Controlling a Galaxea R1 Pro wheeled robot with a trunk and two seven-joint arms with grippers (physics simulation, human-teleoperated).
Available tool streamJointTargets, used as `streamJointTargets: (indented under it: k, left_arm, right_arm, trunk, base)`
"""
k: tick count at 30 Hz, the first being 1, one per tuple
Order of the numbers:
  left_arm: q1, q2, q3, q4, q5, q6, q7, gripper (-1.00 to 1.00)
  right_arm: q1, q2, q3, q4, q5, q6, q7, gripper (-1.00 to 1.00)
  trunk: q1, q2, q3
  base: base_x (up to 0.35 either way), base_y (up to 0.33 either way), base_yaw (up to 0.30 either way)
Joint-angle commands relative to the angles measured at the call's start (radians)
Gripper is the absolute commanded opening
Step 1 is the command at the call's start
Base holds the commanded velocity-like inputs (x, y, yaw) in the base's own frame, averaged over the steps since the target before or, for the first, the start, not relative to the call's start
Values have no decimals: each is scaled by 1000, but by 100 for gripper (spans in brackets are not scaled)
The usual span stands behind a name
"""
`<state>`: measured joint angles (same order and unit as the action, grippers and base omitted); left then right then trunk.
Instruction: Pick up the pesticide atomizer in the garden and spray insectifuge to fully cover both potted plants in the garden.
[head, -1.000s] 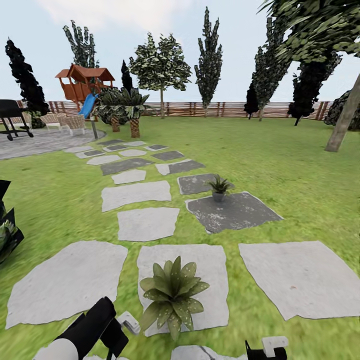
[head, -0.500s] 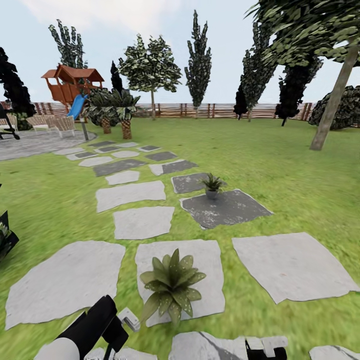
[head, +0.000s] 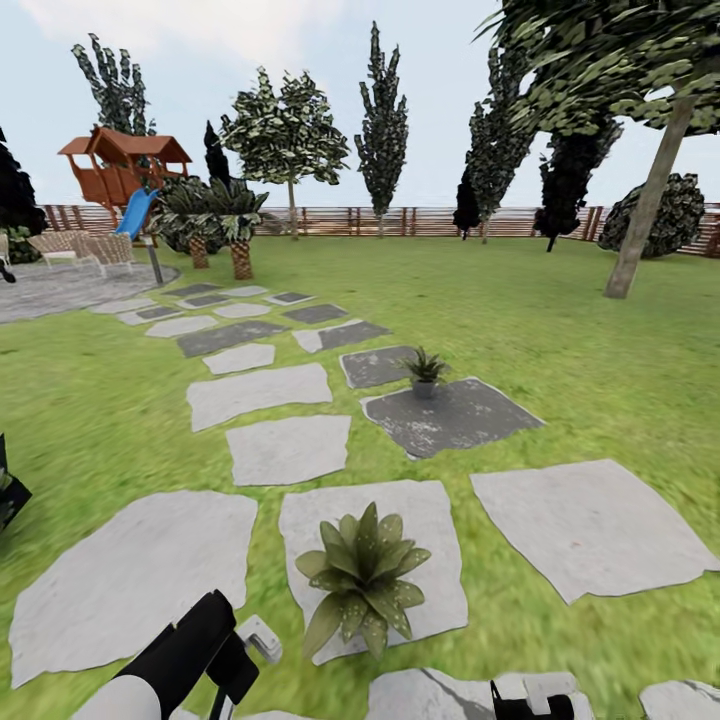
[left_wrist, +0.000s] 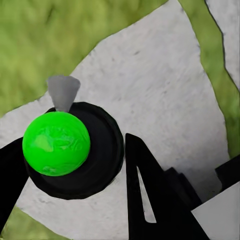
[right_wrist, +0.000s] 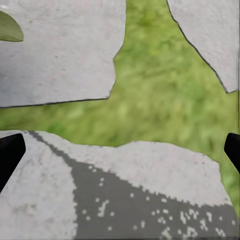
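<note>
The left gripper is clasping the green-topped pesticide atomizer; the right gripper is hanging spread over grass-edged stones, the nearer potted plant just ahead.

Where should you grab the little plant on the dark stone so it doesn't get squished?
Probably by its grey pot, coming in low from the side. The plant stands upright, its pointed leaves fanning out over the pot, so grabbing from above would likely crush them. The pot's sides show below the leaves.
</note>
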<state>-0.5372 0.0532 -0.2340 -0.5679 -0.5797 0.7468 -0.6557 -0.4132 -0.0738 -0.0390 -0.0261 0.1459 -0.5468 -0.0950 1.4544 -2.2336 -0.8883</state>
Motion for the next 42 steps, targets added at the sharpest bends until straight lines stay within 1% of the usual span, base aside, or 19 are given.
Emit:
streamJointTargets:
  k: [1,6,13,20,25,32,36,39,42]
  left_arm:
    - [0,1,-4,-3,-12,0,-10,-100]
    - [0,2,-4,-2,-14,0,-11,-100]
    - [0,2,-4,-3,-15,0,-10,-100]
    - [-1,1,-2,-3,-14,3,-10,-100]
    - [-2,0,-2,-3,-10,2,-10,-100]
    - [-1,1,-3,-3,-11,2,-10,-100]
    - [-3,13,-1,-4,-12,3,-9,-100]
    - [-4,12,-1,-4,-10,3,-6,-100]
    - [-4,6,-2,-4,-9,3,-4,-100]
  right_arm:
    - [-1,0,-4,1,11,-2,-6,100]
    - [-1,0,-4,0,11,-2,-6,100]
    - [-1,0,-4,1,11,-2,-6,100]
    - [-1,0,-4,0,9,-2,-7,100]
    - [-1,0,-4,0,9,-2,-6,100]
    - [-1,0,-4,0,9,-2,-6,100]
    - [-1,0,-4,0,9,-2,-6,100]
    - [-1,0,-4,0,9,-2,-6,100]
    - [-1,0,-4,0,9,-2,-6,100]
  trunk:
    - [0,0,-1]
    - [0,0,-1]
    - [0,0,-1]
    - [0,0,-1]
    - [0,0,-1]
    - [0,0,-1]
    - [0,0,-1]
    - [0,0,-1]
    - [0,0,-1]
  base:
    - [28,27,-259]
    - [5,5,-227]
    - [-19,8,-15]
    - [-85,255,-17]
    - [166,248,-264]
    - [66,26,-292]
    - [1,7,-290]
    - [0,211,-100]
    - [0,297,-7]
